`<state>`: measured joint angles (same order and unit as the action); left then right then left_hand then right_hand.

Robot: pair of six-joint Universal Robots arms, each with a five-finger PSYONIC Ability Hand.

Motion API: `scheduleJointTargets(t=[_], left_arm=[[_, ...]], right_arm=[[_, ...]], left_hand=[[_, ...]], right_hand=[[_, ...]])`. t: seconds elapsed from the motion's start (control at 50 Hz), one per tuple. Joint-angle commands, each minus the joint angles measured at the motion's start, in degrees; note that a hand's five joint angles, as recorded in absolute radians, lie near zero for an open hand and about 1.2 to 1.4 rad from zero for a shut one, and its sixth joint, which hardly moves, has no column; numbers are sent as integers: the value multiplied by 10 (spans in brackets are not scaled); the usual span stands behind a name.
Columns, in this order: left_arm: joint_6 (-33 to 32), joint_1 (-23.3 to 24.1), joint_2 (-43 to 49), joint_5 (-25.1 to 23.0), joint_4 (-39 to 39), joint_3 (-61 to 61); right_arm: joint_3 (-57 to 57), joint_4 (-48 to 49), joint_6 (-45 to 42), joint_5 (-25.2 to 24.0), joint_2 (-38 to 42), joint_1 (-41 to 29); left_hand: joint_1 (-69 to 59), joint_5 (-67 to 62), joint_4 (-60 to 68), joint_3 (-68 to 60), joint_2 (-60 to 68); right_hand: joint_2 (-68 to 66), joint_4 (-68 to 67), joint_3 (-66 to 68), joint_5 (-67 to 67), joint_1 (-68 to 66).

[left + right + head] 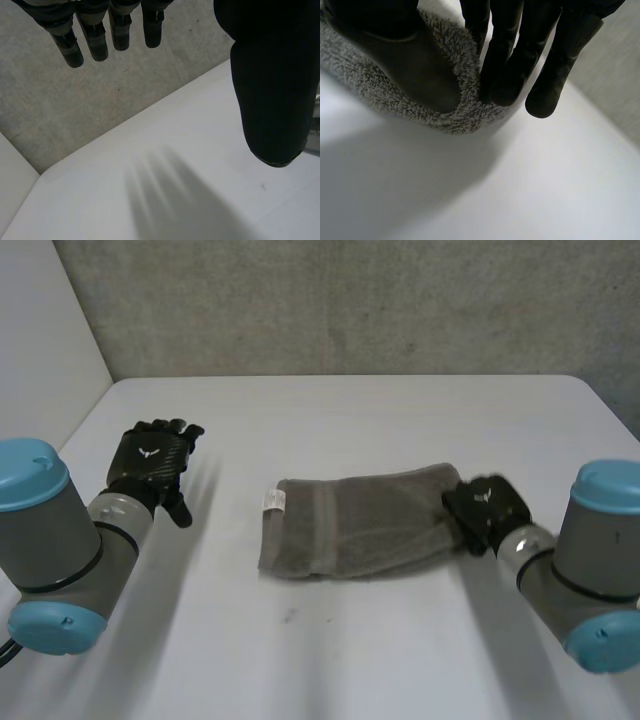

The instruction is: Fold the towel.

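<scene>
A grey towel [355,524] lies folded into a thick band across the middle of the white table [330,660], its white label at the left end. My right hand [485,508] is at the towel's right end. In the right wrist view the thumb and fingers [507,65] pinch the fluffy edge of the towel [465,95] between them. My left hand [150,462] hovers over the table well to the left of the towel, apart from it. Its fingers [97,37] hang straight and spread, holding nothing.
A grey wall [340,300] rises behind the table's far edge. A pale side wall [40,350] stands at the left. Bare tabletop lies in front of the towel and around the left hand.
</scene>
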<state>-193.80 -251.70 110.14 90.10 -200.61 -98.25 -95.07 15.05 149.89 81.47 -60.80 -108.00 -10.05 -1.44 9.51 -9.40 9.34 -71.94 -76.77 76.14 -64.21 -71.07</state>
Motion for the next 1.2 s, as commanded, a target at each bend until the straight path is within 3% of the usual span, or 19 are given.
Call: scheduleJointTargets(t=[0.02, 0.06, 0.12, 0.26, 0.28, 0.3, 0.32, 0.34, 0.36, 0.38, 0.4, 0.44, 0.52, 0.66, 0.72, 0.8, 0.92, 1.04, 1.2], left_arm=[[-1, 11, -10, 3, 6, 10], [0, 15, -19, 3, 7, 24], [4, 16, -21, 3, 12, 33], [75, 23, -22, 24, 89, 95], [75, 23, -22, 25, 89, 95], [92, 22, -18, 25, 108, 110], [108, 23, -13, 25, 125, 123], [108, 23, -13, 25, 125, 123], [120, 24, -9, 25, 138, 135], [130, 26, -1, 24, 149, 144], [130, 26, -1, 24, 149, 144], [142, 45, 17, 25, 159, 164], [149, 76, 42, 27, 162, 184], [157, 124, 118, 33, 176, 197], [154, 150, 184, 66, 180, 201], [150, 152, 203, 84, 184, 199], [149, 148, 191, 100, 197, 199], [151, 147, 127, 97, 199, 206], [149, 138, 19, 99, 214, 238]], right_arm=[[98, -3, 0, -11, -12, -67], [179, -37, -5, -40, 38, -169], [261, -90, -20, -61, 93, -239], [380, -214, -73, -65, 203, -303], [406, -234, -72, -53, 212, -304], [407, -234, -72, -53, 213, -304], [417, -239, -56, -26, 210, -303], [417, -239, -56, -25, 210, -302], [418, -231, -17, 10, 200, -301], [407, -211, 42, 42, 179, -296], [407, -211, 43, 42, 179, -296], [355, -173, 177, 69, 118, -261], [303, -152, 254, 63, 73, -221], [287, -176, 244, 32, 98, -186], [323, -216, 241, 26, 144, -185], [375, -277, 233, 28, 204, -185], [394, -301, 215, 33, 209, -186], [389, -290, 225, 23, 133, -180], [331, -220, 233, 56, -24, -143]], left_hand=[[1, 14, 5, -6, 7], [-3, 11, 9, -10, 10], [-3, 11, 9, -10, 10], [-2, 12, 7, -8, 9], [-2, 12, 7, -8, 9], [-2, 12, 7, -8, 9], [-2, 12, 7, -8, 9], [-2, 12, 7, -8, 9], [-3, 11, 9, -10, 10], [-7, 7, 12, -13, 14], [-7, 7, 12, -13, 14], [-8, 6, 14, -15, 15], [-15, -1, 20, -22, 22], [-25, -11, 31, -32, 32], [-25, -11, 31, -32, 32], [-25, -11, 31, -32, 32], [-25, -11, 31, -32, 32], [-22, -8, 27, -28, 29], [-15, -1, 21, -22, 22]], right_hand=[[-81, -32, 39, -58, -89], [-81, -32, 39, -58, -89], [-81, -32, 39, -58, -89], [-81, -32, 39, -58, -89], [49, 97, -91, 71, 40], [50, 98, -92, 73, 41], [496, 545, -538, 519, 488], [501, 549, -543, 523, 492], [619, 668, -661, 642, 611], [619, 668, -661, 642, 611], [619, 668, -661, 642, 611], [619, 668, -661, 642, 611], [619, 668, -661, 642, 611], [619, 668, -661, 642, 611], [619, 668, -661, 642, 611], [619, 668, -661, 642, 611], [619, 668, -661, 642, 611], [619, 668, -661, 642, 611], [619, 668, -661, 642, 611]])
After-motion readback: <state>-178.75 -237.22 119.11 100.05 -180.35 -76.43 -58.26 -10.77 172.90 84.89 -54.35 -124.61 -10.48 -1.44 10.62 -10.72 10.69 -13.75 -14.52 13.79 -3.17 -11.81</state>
